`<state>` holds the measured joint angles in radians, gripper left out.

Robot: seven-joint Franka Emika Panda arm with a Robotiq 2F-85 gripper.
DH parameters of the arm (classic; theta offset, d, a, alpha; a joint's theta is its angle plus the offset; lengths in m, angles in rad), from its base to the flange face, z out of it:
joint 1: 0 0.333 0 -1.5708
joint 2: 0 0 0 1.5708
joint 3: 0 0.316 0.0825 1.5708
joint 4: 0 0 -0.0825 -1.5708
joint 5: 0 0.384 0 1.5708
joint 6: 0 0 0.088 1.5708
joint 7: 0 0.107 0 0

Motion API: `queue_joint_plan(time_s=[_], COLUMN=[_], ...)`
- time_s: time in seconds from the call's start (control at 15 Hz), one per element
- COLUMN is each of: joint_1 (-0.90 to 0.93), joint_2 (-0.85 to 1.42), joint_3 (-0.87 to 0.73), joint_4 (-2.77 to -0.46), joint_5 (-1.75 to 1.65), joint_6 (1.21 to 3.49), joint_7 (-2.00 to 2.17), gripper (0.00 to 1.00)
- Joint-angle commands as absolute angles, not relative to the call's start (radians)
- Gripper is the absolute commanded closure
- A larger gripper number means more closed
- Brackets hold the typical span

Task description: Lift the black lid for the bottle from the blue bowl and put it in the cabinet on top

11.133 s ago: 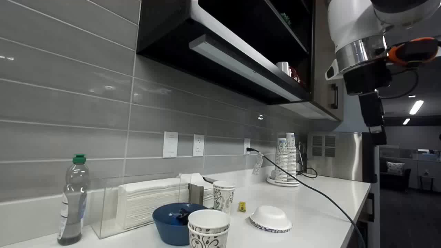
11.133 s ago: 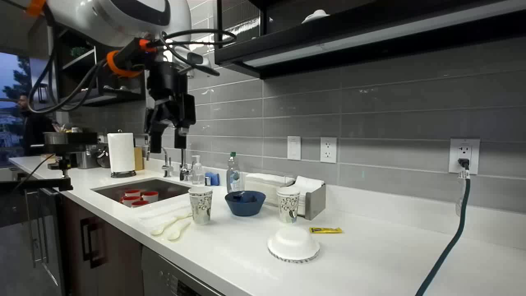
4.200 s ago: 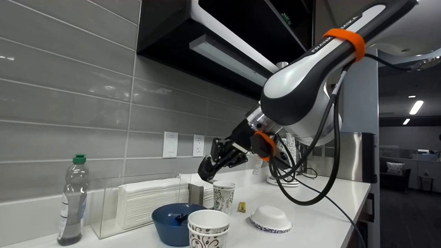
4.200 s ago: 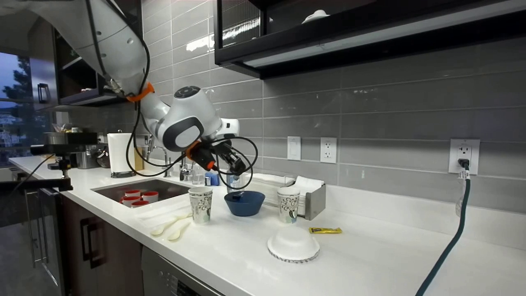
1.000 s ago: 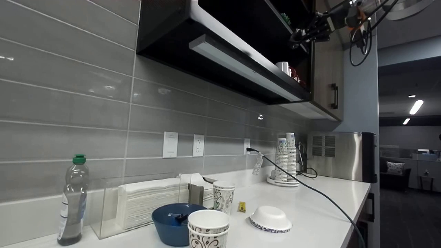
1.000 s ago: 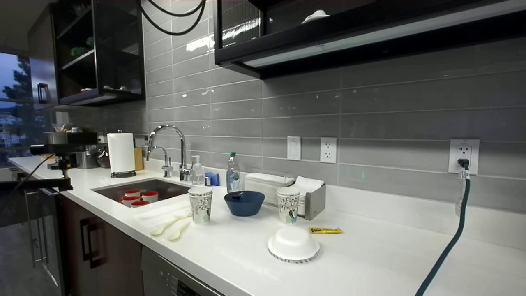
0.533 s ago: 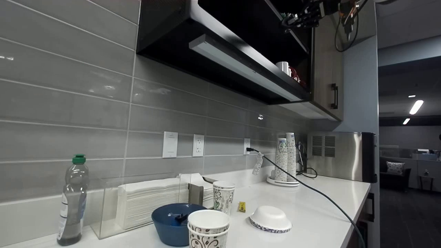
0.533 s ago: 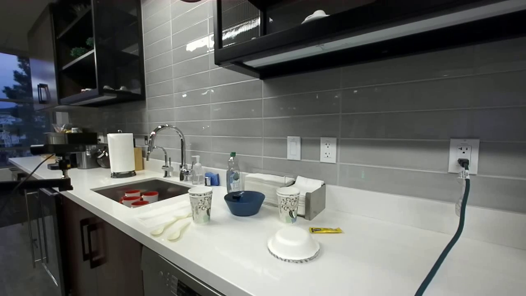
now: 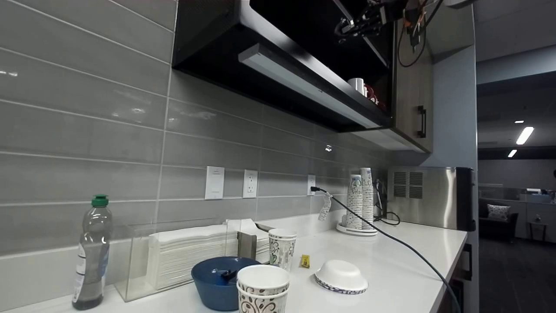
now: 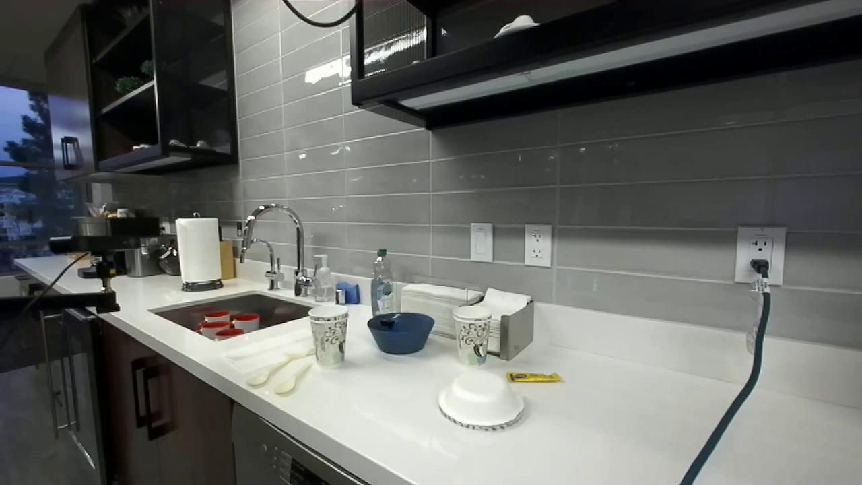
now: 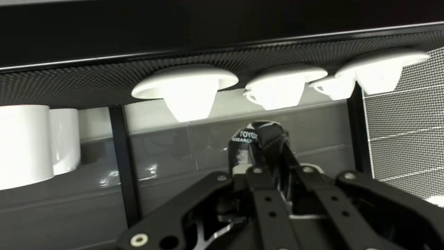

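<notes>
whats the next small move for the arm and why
Probably ease the tool forward into the cabinet, avoiding the white cups on the shelf: it seems to grip the black lid and is up at the cabinet's open front.

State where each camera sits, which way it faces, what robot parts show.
Exterior view: between counter and cabinet heights, facing along both; gripper and wrist.
Exterior view: above counter height, facing wall and sink; apparently only a cable.
Wrist view: on the wrist, facing into the cabinet; gripper at bottom.
Both exterior views share the blue bowl.
</notes>
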<state>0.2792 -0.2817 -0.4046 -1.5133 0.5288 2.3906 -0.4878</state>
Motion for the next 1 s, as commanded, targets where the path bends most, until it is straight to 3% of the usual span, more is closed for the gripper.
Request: queue_joint_plan(time_s=[0.0,0.87,0.93], joint_1=[0.248,0.091,0.131], joint_2=[-0.216,-0.028,-0.027], joint_3=[-0.358,-0.178,-0.211], joint_4=[-1.467,-1.318,-1.319], joint_5=[0.617,0.643,0.628], joint_6=[2.37,2.329,2.329], joint_7=[-0.584,-0.694,-0.69], gripper=[0.96,0.96,0.72])
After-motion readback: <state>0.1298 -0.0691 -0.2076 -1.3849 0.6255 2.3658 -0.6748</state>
